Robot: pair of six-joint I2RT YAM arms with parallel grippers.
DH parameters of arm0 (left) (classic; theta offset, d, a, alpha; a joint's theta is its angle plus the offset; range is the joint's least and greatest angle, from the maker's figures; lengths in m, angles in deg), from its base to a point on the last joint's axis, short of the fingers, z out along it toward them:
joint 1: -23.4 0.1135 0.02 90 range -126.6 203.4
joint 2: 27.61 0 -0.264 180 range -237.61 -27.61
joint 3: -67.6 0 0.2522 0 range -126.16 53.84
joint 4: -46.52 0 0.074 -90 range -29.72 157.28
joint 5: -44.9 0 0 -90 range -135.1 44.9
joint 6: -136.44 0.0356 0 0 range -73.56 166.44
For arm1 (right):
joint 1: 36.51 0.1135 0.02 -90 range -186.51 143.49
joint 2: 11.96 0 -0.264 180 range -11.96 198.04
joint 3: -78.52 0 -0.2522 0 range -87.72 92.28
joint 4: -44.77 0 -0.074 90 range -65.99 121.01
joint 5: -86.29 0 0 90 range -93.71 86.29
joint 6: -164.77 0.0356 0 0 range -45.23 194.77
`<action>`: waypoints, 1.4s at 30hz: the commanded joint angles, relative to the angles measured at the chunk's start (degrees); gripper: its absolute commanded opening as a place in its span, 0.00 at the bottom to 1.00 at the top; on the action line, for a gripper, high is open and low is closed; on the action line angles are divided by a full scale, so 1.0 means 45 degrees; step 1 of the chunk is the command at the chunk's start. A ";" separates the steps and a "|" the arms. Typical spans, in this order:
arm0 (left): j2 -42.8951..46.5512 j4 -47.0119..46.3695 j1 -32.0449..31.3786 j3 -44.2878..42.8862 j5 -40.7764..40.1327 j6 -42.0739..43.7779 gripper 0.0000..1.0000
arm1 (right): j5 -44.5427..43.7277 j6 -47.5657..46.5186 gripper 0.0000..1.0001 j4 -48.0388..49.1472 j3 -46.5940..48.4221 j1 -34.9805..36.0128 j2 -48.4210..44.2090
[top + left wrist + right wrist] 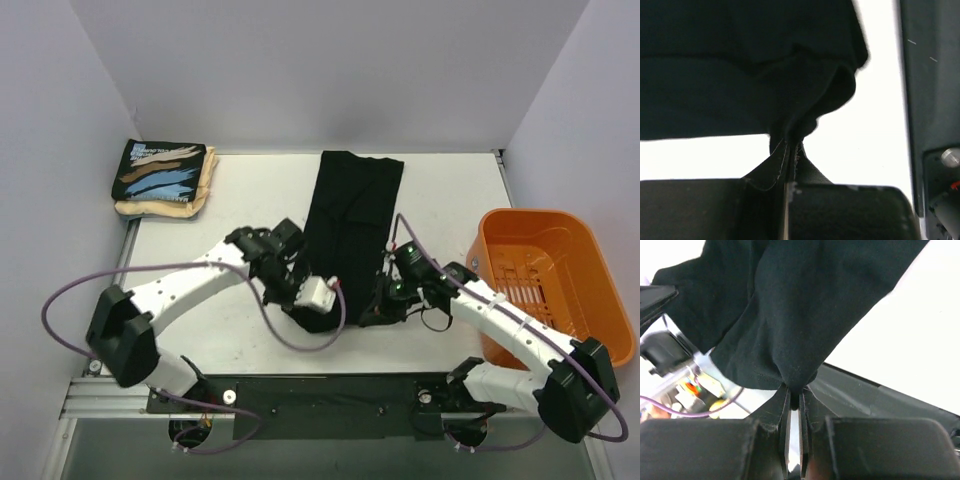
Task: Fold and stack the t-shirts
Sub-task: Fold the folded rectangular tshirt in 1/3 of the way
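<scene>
Cloth pinched at both near corners: left gripper and right gripper each clenched on the plain black t-shirt.
Fabric bunched at the jaws looked thin, limp, matte and light, not slippery; judged the corners the sensible hold, with sag likely between them. The shirt lay as a long narrow strip mid-table, running away from the arms. At the far-left corner the print t-shirt sat folded on the cream t-shirt.

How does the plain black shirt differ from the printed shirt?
The plain black shirt lies as a long strip; the printed shirt is folded square. The left tool and right tool pinch the plain black shirt's near end; the printed shirt sits untouched on a cream shirt. Both are black cloth.
</scene>
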 commanded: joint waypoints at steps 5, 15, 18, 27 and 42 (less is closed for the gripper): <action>-0.5641 0.2005 0.2694 -0.7347 0.0576 -0.2355 0.00 | 0.1238 -0.4154 0.00 -0.2027 0.3433 -0.4611 0.3352; -0.9281 0.1206 0.3457 -1.1749 -0.0558 -0.3177 0.00 | 0.1316 -0.5756 0.00 -0.2301 0.6754 -0.6761 0.7417; -0.9905 0.0620 0.3632 -1.2569 -0.0714 -0.3450 0.00 | 0.1336 -0.6050 0.00 -0.2496 0.7694 -0.6918 0.8297; -1.1234 -0.0454 0.3984 -1.3177 -0.0617 -0.3685 0.00 | 0.1044 -0.6109 0.00 -0.3179 1.0058 -0.7309 1.0643; -1.2153 -0.1839 0.4101 -1.3801 -0.1239 -0.4406 0.38 | -0.0147 -0.5252 0.36 -0.3336 1.0937 -0.8069 1.1680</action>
